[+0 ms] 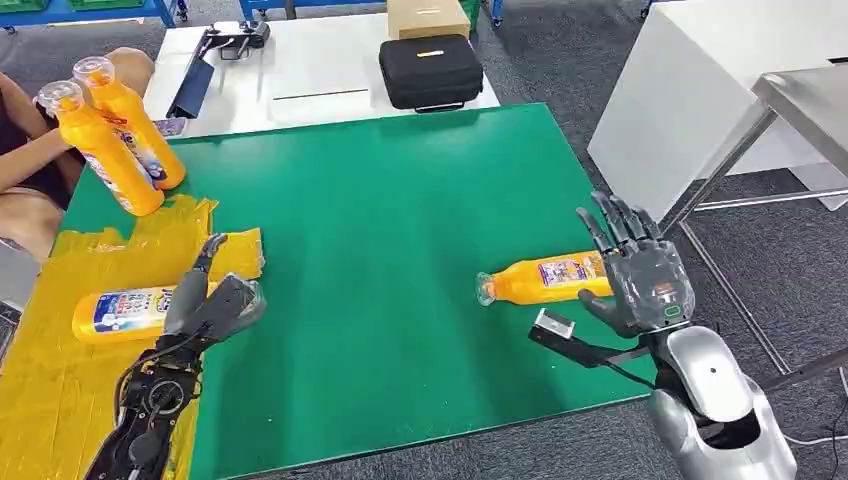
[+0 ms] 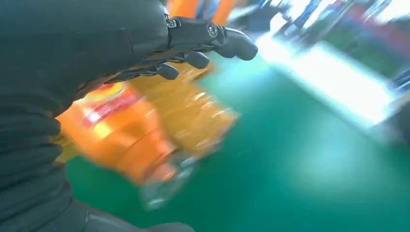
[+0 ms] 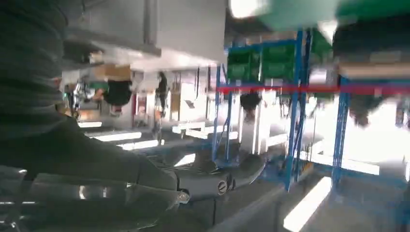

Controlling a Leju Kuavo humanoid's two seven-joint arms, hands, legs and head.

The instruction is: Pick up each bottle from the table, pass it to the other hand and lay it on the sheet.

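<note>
Bottle lies beside right hand, case beyond.

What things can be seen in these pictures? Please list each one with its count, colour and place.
Orange plastic bottles: four. One lies on the yellow sheet beside the left hand, one lies on the green mat next to the right hand, two stand at the table's far left corner.
Yellow plastic sheet: one, crumpled, on the near left of the table.
Green table mat: one, covering the table top.
Black zipped case: one, on the white table behind.
Brown cardboard box: one, behind the case.
Person: one, at the far left edge.
Left hand: dark, above the sheet's edge, holding nothing.
Right hand: dark, fingers spread, beside the bottle's base.
</note>
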